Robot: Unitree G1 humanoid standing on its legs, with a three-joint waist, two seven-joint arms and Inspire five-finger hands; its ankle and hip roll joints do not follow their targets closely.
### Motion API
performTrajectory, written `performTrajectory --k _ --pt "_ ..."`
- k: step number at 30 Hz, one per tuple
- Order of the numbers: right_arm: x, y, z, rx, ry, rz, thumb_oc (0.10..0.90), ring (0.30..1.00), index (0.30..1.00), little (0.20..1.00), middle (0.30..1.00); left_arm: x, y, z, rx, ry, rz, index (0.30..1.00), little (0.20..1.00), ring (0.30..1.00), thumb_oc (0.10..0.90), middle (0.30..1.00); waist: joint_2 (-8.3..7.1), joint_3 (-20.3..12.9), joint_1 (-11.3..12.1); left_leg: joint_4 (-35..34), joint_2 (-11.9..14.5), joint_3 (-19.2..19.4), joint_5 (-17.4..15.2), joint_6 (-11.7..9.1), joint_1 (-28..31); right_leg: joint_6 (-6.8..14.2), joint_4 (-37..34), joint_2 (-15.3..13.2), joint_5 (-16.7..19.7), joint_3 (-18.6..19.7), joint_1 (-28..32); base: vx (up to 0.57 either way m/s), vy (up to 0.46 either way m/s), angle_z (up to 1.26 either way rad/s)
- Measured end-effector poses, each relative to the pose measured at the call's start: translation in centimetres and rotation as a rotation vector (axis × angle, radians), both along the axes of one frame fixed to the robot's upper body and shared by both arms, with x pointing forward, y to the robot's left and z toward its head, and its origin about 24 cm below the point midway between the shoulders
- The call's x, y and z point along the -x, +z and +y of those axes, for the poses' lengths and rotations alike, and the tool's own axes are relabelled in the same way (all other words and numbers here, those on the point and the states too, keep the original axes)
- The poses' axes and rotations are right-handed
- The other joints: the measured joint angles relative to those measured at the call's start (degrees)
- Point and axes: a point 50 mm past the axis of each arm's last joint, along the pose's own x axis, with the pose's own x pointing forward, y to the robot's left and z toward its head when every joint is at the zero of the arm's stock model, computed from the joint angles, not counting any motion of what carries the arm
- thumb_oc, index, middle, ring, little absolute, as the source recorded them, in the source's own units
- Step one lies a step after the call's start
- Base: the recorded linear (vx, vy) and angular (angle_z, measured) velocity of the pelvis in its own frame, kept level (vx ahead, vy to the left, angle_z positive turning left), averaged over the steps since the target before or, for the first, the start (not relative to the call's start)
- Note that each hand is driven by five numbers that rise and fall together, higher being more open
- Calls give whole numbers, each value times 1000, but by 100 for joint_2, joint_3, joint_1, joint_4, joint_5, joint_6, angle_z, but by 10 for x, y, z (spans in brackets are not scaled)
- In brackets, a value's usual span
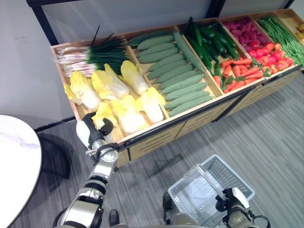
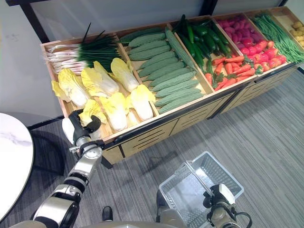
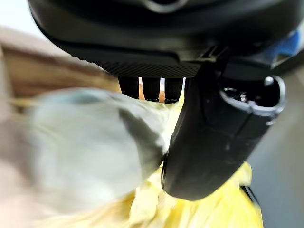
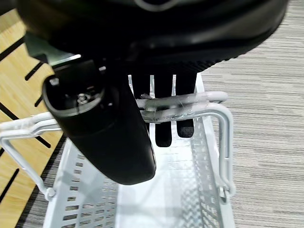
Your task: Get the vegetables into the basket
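Grey carpet floor [image 1: 266, 142], white round table [image 1: 14, 161]

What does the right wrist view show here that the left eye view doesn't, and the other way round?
Right wrist view alone: the right hand has its fingers hooked round the basket handle, and the basket holds nothing yet.

Left eye view alone: the wooden produce stand with napa cabbages, scallions, bitter gourds, carrots and green beans, and the left hand at the nearest cabbage on the front edge.

Both: the white basket hanging above the grey floor before the stand.
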Motion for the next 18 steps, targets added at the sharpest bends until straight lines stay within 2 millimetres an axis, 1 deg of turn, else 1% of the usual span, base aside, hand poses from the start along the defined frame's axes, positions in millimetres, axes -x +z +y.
performTrajectory --k 6,9,11,12,13,15,17,18 --pt "2 -1 -1 3 -4 12 400 300 300 300 300 0 -1 4 16 -23 17 300 300 300 400 300 4 2 5 -1 2 1 -2 -1 89 -1 0 5 2 7 84 0 0 0" --pt "4 -1 -1 4 -7 18 400 300 300 300 300 -1 10 8 34 -10 -21 300 300 300 400 300 5 4 12 -1 3 1 -1 -1 116 -9 1 4 9 4 111 -4 3 1" --pt "8 -2 -1 1 -9 24 400 300 300 300 300 3 22 7 -2 -26 -76 300 300 300 400 300 7 21 39 -1 7 -16 -2 -2 169 -8 0 3 8 -21 179 -16 12 4" --pt "7 -2 0 -4 -4 15 400 300 300 300 300 6 32 10 -37 -35 -107 300 300 300 400 300 3 34 34 -1 8 -17 -2 -2 171 -8 0 3 8 -22 182 -24 31 4" --pt "7 -2 0 -7 -8 10 400 300 300 300 300 10 53 12 -144 -59 -192 300 300 300 400 300 7 73 65 -2 6 -32 1 -6 175 -9 0 -4 9 -42 200 -27 42 4" --pt "8 -2 -1 -8 -18 9 400 300 300 300 300 22 80 12 -238 -95 -320 300 300 300 400 300 4 159 125 -2 1 -38 0 -7 239 -9 0 -12 8 -48 272 -22 47 3" --pt "12 -2 -4 -12 -46 8 400 300 300 300 300 34 103 9 -260 -146 -451 300 300 300 400 300 20 178 239 -2 -17 -53 -1 -8 241 -6 0 -38 6 -65 284 -11 43 4" --pt "14 -2 -6 -13 -60 9 400 300 300 300 300 42 111 7 -258 -183 -504 300 300 300 400 300 33 186 269 -3 -33 -62 -1 -7 246 -4 0 -57 4 -70 296 -8 36 7"
